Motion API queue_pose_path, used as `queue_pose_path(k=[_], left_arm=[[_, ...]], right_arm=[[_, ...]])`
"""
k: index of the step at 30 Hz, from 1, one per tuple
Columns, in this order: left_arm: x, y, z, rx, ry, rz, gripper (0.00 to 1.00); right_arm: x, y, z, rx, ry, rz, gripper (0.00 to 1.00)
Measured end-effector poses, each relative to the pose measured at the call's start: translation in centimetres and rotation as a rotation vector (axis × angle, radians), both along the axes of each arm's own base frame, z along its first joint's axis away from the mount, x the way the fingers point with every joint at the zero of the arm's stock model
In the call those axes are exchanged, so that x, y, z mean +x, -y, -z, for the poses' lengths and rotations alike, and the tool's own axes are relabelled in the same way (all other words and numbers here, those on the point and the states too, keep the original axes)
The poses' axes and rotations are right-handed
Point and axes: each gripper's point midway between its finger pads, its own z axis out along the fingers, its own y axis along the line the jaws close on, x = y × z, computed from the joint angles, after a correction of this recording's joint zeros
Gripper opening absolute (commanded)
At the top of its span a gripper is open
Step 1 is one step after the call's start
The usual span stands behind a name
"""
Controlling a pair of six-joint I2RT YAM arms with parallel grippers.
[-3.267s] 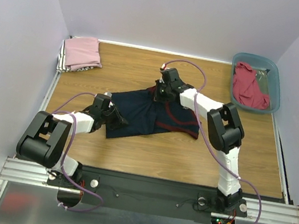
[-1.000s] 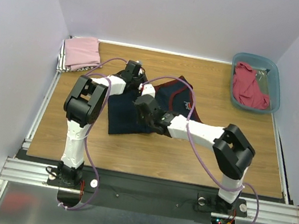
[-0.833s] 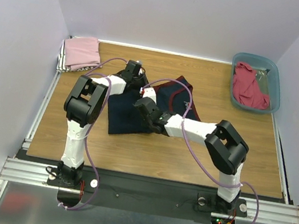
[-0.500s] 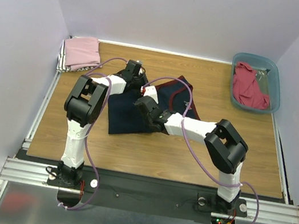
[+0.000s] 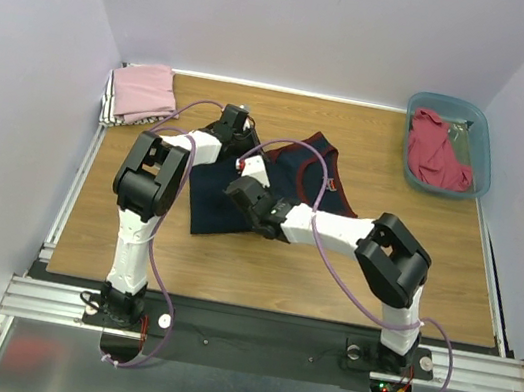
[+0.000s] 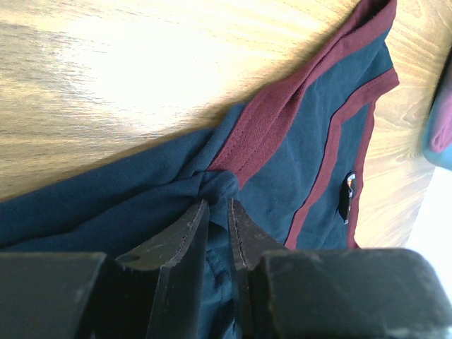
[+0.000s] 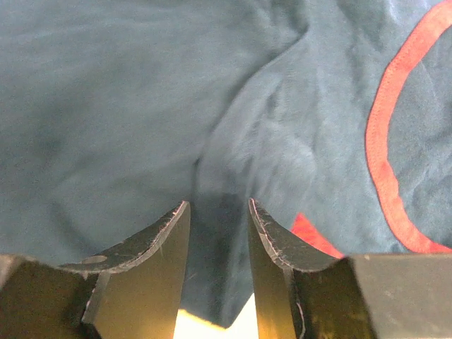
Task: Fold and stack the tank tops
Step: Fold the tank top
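The wooden table (image 5: 230,262) fills the middle of the top view. The navy jersey (image 5: 207,209) lies crumpled at its centre, running from lower left to upper right.

The left claw (image 5: 241,138) sits at the jersey's upper edge. In the left wrist view it (image 6: 217,205) is clamped on a small twisted knot of the navy cloth (image 6: 304,141), just beside the point where two maroon bands meet. The right claw (image 5: 240,195) rests over the middle of the garment. In its wrist view the jaws (image 7: 217,205) stand apart, with the navy cloth (image 7: 127,92) lying loose below the gap and not pinched.

The jersey is dark navy with broad maroon trim, wrinkled, and one flap is turned out toward the upper right. The right wrist view shows a curved red line on the cloth.

The teal bin (image 5: 486,154) stands in the upper right corner, and the red top (image 5: 437,154) is heaped inside it. The pink top (image 5: 144,91) lies folded in the upper left corner.

A second ago the right claw's jaws were closer together, and its head sat slightly further right. The left claw has kept its place and grip. About three seconds ago the jersey lay spread flatter, with the left claw at its lower left end.
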Motion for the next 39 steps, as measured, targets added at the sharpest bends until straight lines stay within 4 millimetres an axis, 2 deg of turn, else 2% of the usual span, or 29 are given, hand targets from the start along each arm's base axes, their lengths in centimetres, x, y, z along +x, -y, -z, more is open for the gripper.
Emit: queue_pose_path(k=[6, 14, 19, 23, 28, 32, 36, 39], left_arm=[[0.0, 0.0, 0.0, 0.000, 0.000, 0.000, 0.29], [0.0, -0.1, 0.0, -0.004, -0.002, 0.002, 0.29], [0.1, -0.2, 0.1, -0.007, -0.004, 0.001, 0.29], [0.2, -0.3, 0.1, -0.007, -0.004, 0.000, 0.29], [0.2, -0.4, 0.1, -0.007, -0.005, -0.002, 0.29], [0.3, -0.4, 0.1, -0.006, -0.003, -0.001, 0.29], [0.3, -0.4, 0.2, -0.004, -0.002, 0.001, 0.29], [0.3, -0.4, 0.2, -0.003, -0.001, 0.002, 0.29]], right_arm=[[-1.1, -2.1, -1.0, -0.019, 0.040, -0.029, 0.43], [-0.4, -0.8, 0.4, -0.108, 0.045, 0.005, 0.43], [-0.2, -0.5, 1.6, -0.156, 0.039, 0.006, 0.38], [-0.2, -0.2, 1.8, -0.171, 0.044, 0.014, 0.26], [0.0, 0.1, 1.5, -0.181, 0.057, 0.028, 0.23], [-0.1, 0.3, 0.8, -0.167, 0.064, 0.036, 0.20], [-0.2, 0.8, -0.4, -0.120, 0.057, 0.050, 0.10], [-0.1, 1.5, -1.2, -0.071, 0.037, 0.064, 0.06]])
